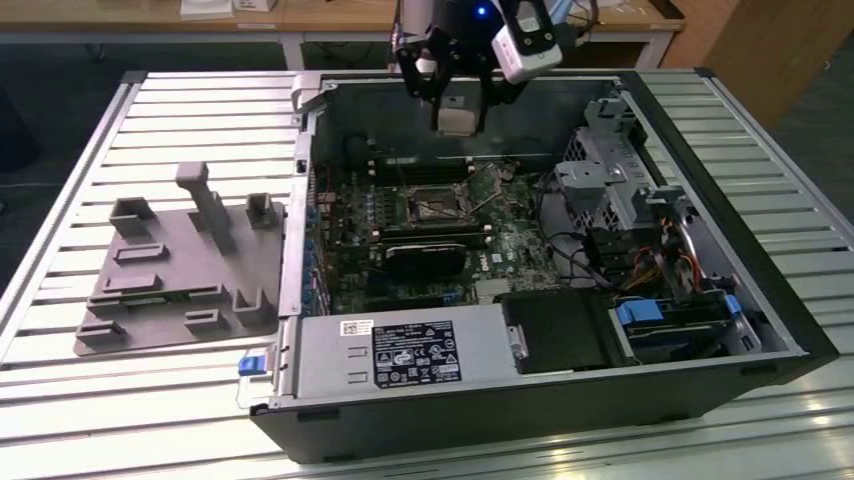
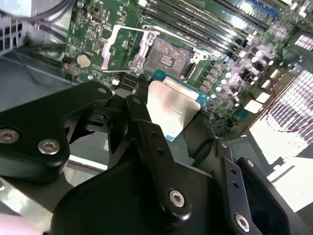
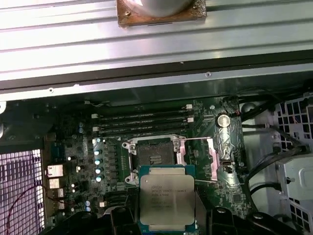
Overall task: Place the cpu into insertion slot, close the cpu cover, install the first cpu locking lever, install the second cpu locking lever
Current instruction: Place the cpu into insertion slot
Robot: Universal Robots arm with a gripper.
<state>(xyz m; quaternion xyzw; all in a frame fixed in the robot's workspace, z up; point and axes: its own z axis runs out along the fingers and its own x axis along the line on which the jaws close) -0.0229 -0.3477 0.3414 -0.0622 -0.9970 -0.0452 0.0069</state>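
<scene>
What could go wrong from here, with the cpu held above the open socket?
1. The claw grips the cpu by its edges; a slip could drop it.
2. If it comes down skewed over the insertion slot, it could damage the slot.
3. The cpu cover lies open beside the slot; the claw might clip it.

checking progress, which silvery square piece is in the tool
The cpu, the solid chip in the tool; the cpu cover is a hollow frame, open beside the insertion slot.
</scene>
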